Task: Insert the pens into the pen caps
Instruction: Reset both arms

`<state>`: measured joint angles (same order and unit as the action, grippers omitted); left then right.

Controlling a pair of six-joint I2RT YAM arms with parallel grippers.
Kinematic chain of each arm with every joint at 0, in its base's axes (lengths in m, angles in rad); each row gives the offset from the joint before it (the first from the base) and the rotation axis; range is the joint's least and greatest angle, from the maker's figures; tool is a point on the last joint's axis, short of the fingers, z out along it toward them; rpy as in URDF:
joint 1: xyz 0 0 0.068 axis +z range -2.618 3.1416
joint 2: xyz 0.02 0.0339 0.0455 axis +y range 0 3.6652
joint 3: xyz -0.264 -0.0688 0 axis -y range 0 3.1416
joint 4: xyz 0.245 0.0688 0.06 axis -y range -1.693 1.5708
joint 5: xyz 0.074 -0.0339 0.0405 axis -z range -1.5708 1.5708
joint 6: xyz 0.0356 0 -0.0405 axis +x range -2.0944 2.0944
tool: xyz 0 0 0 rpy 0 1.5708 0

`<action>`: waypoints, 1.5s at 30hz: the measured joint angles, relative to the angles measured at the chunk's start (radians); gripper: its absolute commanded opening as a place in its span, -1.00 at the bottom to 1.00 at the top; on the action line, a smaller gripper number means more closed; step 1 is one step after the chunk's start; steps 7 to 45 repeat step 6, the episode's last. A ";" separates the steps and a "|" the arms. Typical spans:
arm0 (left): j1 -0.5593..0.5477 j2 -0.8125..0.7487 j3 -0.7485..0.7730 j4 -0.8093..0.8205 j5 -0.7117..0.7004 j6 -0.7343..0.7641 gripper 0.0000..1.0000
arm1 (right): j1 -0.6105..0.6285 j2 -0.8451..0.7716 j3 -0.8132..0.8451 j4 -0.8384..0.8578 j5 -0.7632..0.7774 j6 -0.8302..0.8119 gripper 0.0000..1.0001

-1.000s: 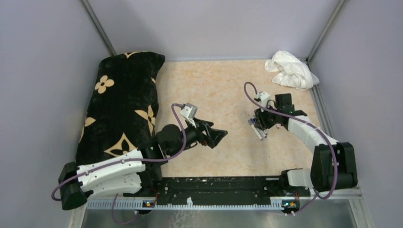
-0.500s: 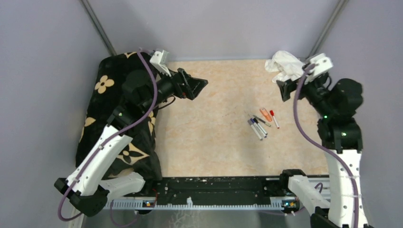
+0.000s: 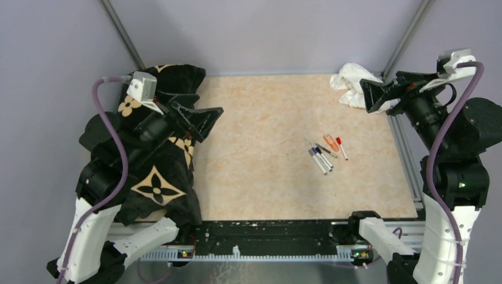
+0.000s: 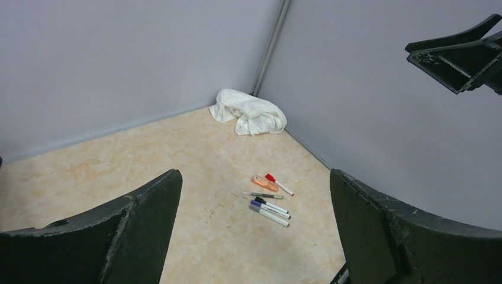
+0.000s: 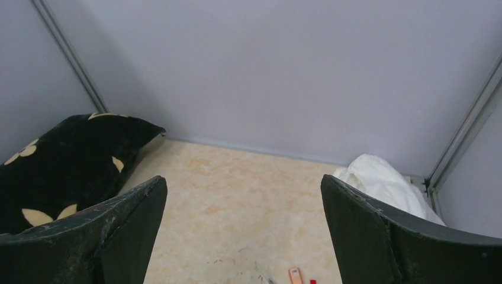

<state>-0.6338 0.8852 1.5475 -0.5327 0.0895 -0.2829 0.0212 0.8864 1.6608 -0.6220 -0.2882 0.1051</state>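
Observation:
Several pens (image 3: 324,154) lie close together on the beige table, right of centre. Among them are an orange highlighter (image 3: 331,142), a white pen with a red cap (image 3: 341,148), a thin slim pen, and pens with black, purple and grey pen caps (image 4: 270,177) on their ends. The left wrist view shows the same pens (image 4: 270,204). The highlighter's tip (image 5: 294,275) and the red cap reach the right wrist view. My left gripper (image 3: 209,123) hangs open and empty high over the pillow's edge. My right gripper (image 3: 367,96) is open and empty, raised by the far right corner.
A black pillow with beige flowers (image 3: 154,142) fills the table's left side, under my left arm. A crumpled white cloth (image 3: 360,87) lies in the far right corner. Grey walls close in three sides, and a black rail (image 3: 266,232) runs along the near edge.
The right gripper was low over the pens' spot; it has opened, risen and drawn back to the far right. The left arm has lifted away to the left, over the pillow.

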 measured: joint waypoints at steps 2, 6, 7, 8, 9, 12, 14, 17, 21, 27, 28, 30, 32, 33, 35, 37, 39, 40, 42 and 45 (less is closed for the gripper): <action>0.000 -0.020 0.008 -0.017 -0.011 0.009 0.97 | 0.000 0.007 0.006 -0.017 0.010 0.012 0.97; 0.000 -0.031 0.004 -0.039 -0.021 0.019 0.97 | 0.000 0.010 0.010 -0.038 0.026 0.023 0.97; 0.000 -0.031 0.004 -0.039 -0.021 0.019 0.97 | 0.000 0.010 0.010 -0.038 0.026 0.023 0.97; 0.000 -0.031 0.004 -0.039 -0.021 0.019 0.97 | 0.000 0.010 0.010 -0.038 0.026 0.023 0.97; 0.000 -0.031 0.004 -0.039 -0.021 0.019 0.97 | 0.000 0.010 0.010 -0.038 0.026 0.023 0.97; 0.000 -0.031 0.004 -0.039 -0.021 0.019 0.97 | 0.000 0.010 0.010 -0.038 0.026 0.023 0.97; 0.000 -0.031 0.004 -0.039 -0.021 0.019 0.97 | 0.000 0.010 0.010 -0.038 0.026 0.023 0.97; 0.000 -0.031 0.004 -0.039 -0.021 0.019 0.97 | 0.000 0.010 0.010 -0.038 0.026 0.023 0.97; 0.000 -0.031 0.004 -0.039 -0.021 0.019 0.97 | 0.000 0.010 0.010 -0.038 0.026 0.023 0.97; 0.000 -0.031 0.004 -0.039 -0.021 0.019 0.97 | 0.000 0.010 0.010 -0.038 0.026 0.023 0.97; 0.000 -0.031 0.004 -0.039 -0.021 0.019 0.97 | 0.000 0.010 0.010 -0.038 0.026 0.023 0.97; 0.000 -0.031 0.004 -0.039 -0.021 0.019 0.97 | 0.000 0.010 0.010 -0.038 0.026 0.023 0.97; 0.000 -0.031 0.004 -0.039 -0.021 0.019 0.97 | 0.000 0.010 0.010 -0.038 0.026 0.023 0.97; 0.000 -0.031 0.004 -0.039 -0.021 0.019 0.97 | 0.000 0.010 0.010 -0.038 0.026 0.023 0.97; 0.000 -0.031 0.004 -0.039 -0.021 0.019 0.97 | 0.000 0.010 0.010 -0.038 0.026 0.023 0.97; 0.000 -0.031 0.004 -0.039 -0.021 0.019 0.97 | 0.000 0.010 0.010 -0.038 0.026 0.023 0.97; 0.000 -0.031 0.004 -0.039 -0.021 0.019 0.97 | 0.000 0.010 0.010 -0.038 0.026 0.023 0.97; 0.000 -0.031 0.004 -0.039 -0.021 0.019 0.97 | 0.000 0.010 0.010 -0.038 0.026 0.023 0.97; 0.000 -0.031 0.004 -0.039 -0.021 0.019 0.97 | 0.000 0.010 0.010 -0.038 0.026 0.023 0.97; 0.000 -0.031 0.004 -0.039 -0.021 0.019 0.97 | 0.000 0.010 0.010 -0.038 0.026 0.023 0.97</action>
